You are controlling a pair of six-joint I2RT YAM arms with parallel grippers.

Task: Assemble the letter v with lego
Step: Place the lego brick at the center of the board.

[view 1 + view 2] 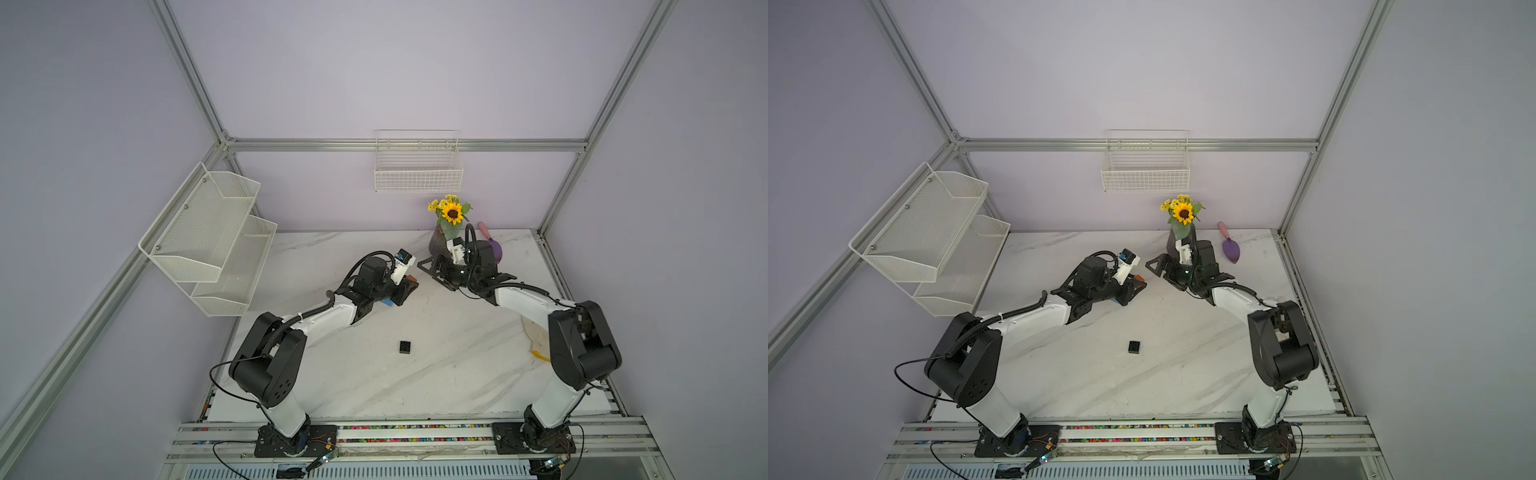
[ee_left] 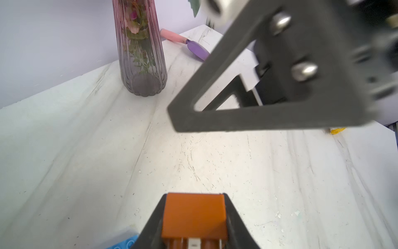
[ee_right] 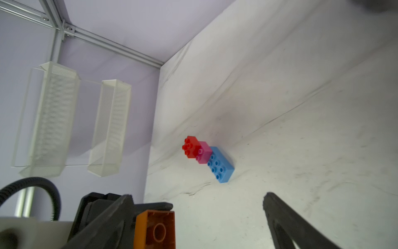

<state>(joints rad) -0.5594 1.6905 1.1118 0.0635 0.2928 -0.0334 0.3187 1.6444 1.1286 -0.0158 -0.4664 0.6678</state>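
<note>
My left gripper (image 2: 195,197) is shut on an orange-brown lego brick (image 2: 193,215), held above the table with its hollow underside (image 3: 157,230) facing the right wrist camera. My right gripper (image 3: 197,197) stands open just right of it, with nothing between its fingers; both top views show the pair nearly tip to tip (image 1: 430,272) (image 1: 409,286). On the table, partly under the left arm, the red (image 3: 190,147), pink (image 3: 203,153) and blue (image 3: 220,165) bricks lie joined as a stepped row. The black brick (image 1: 405,346) lies alone nearer the front.
A ribbed glass vase (image 2: 142,54) with sunflowers (image 1: 452,212) stands just behind the right gripper. A purple trowel (image 1: 1230,249) lies beside it. Mesh racks (image 1: 208,241) and a wire basket (image 1: 417,166) hang on the walls. A yellow scrap (image 1: 540,356) lies by the right arm.
</note>
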